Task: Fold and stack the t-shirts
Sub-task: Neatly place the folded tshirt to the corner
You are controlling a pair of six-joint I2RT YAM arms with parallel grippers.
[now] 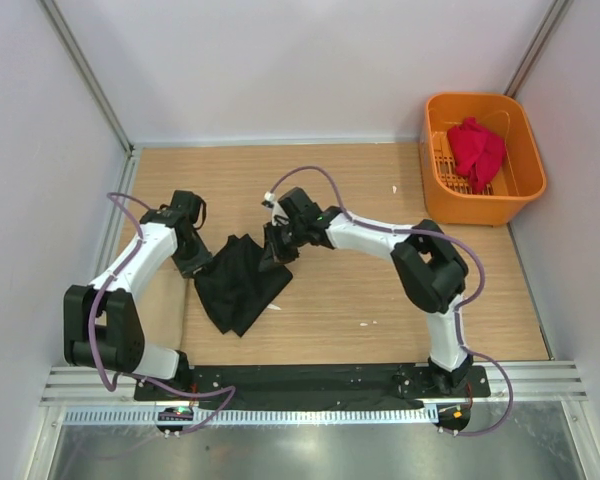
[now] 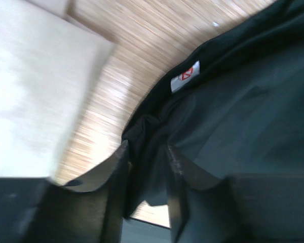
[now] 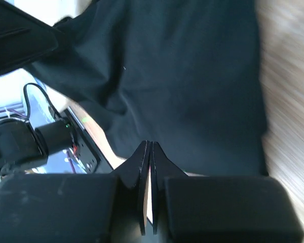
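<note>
Wood-grain table (image 1: 360,200) fills most of what we see from above, walled in by pale panels on three sides. Next in size is the black t-shirt (image 1: 238,285), which sits left of the table's middle, between the two arms; its upper edge is drawn up toward the grippers and the rest trails down toward the near edge in a rumpled, roughly diamond-shaped mass. At the far right corner stands the orange slotted basket (image 1: 480,208), well apart from the black cloth. A flat tan cardboard sheet (image 1: 165,305) lies at the left side of the table, partly under the left arm. The red t-shirt (image 1: 477,150) lies bunched inside the basket, toward its far side. The left gripper (image 1: 194,262) meets the black shirt's left upper corner; from its wrist camera we see its jaws a little apart with a bunched fold of the black cloth filling the gap between them, and it is opening, not pinching the shirt. The right gripper (image 1: 277,247) is at the shirt's right upper corner; its wrist camera shows the fingers pressed together, the black cloth meeting their tips, not pinched there as far as we can judge. Smallest of all, a white label (image 2: 185,77) with a red mark sits at the shirt's edge.
</note>
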